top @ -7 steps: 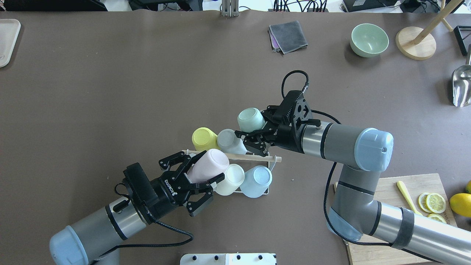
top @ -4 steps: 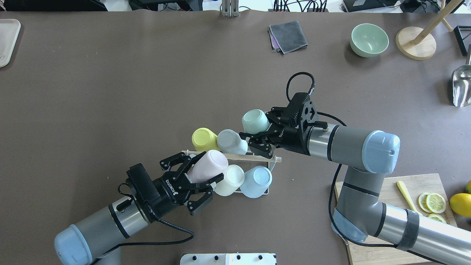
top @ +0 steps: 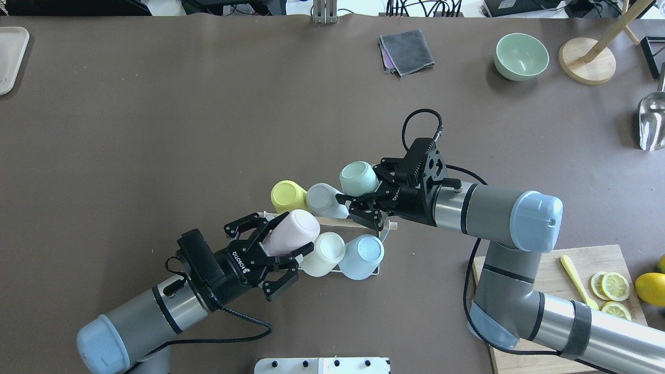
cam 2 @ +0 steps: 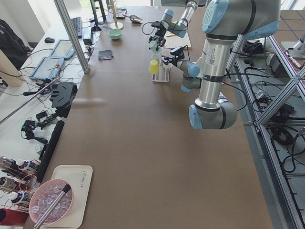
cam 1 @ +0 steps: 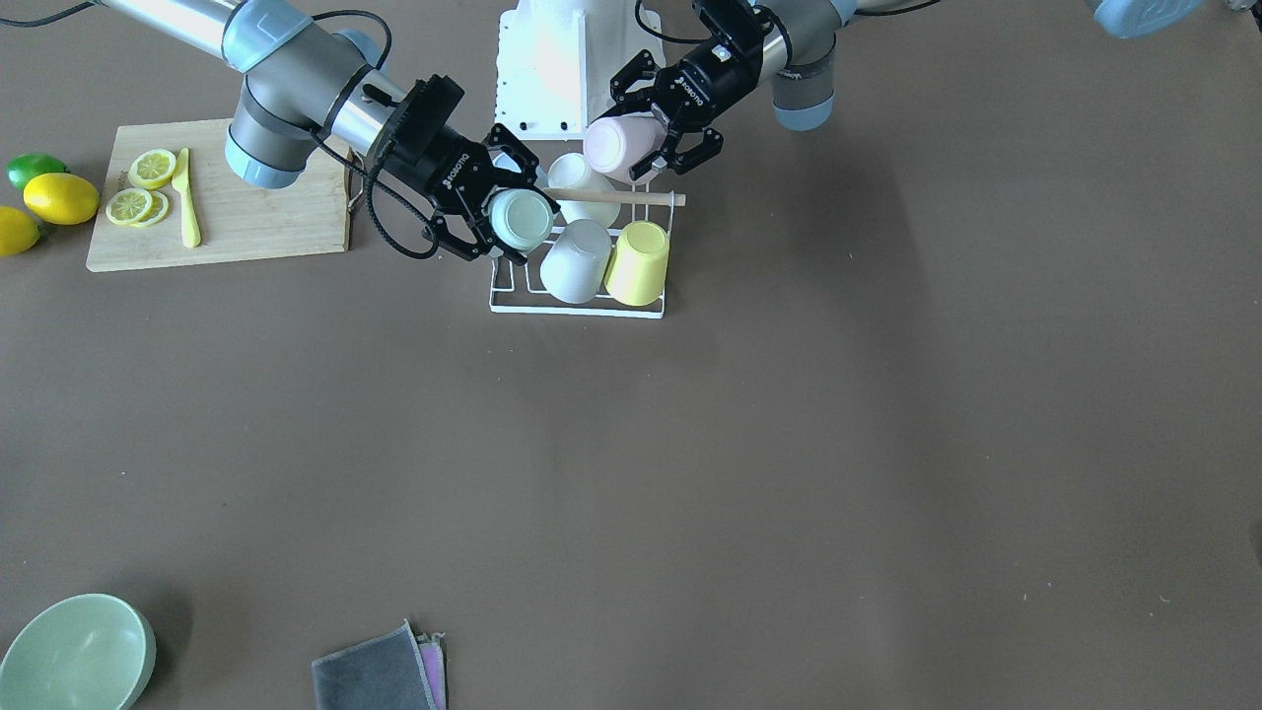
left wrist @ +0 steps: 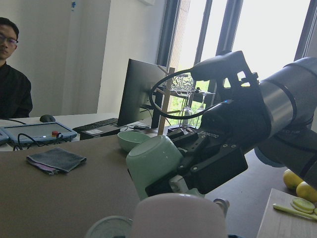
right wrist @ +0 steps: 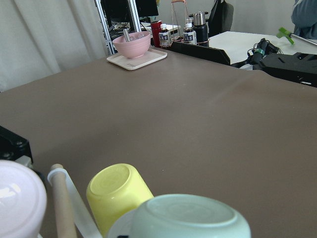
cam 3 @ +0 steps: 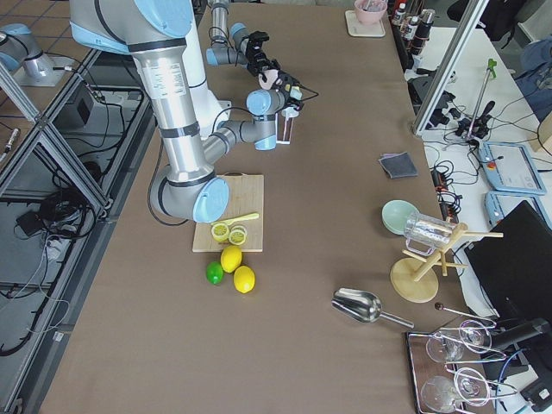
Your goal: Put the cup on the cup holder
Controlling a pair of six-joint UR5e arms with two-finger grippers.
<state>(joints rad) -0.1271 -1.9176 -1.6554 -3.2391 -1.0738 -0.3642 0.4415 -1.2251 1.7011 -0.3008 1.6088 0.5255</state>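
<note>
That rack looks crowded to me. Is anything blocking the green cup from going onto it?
Nothing visible blocks it. The green cup, shut in the right gripper, hangs over the end spot in the far row of the cup holder, which looks free. The grey cup beside it is very close, though.

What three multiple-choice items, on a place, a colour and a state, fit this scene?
1. Where do the lemon slices lie? A in the bowl; B on the board; C on the cloth.
2. What colour is the cup in the left gripper? A yellow; B blue; C pink.
3. How is the right gripper? A shut on a mint cup; B open, empty; C out of view.
Key: 1 B, the slices rest on the wooden board; 2 C, it holds the pink cup; 3 A, it clasps the mint cup.
</note>
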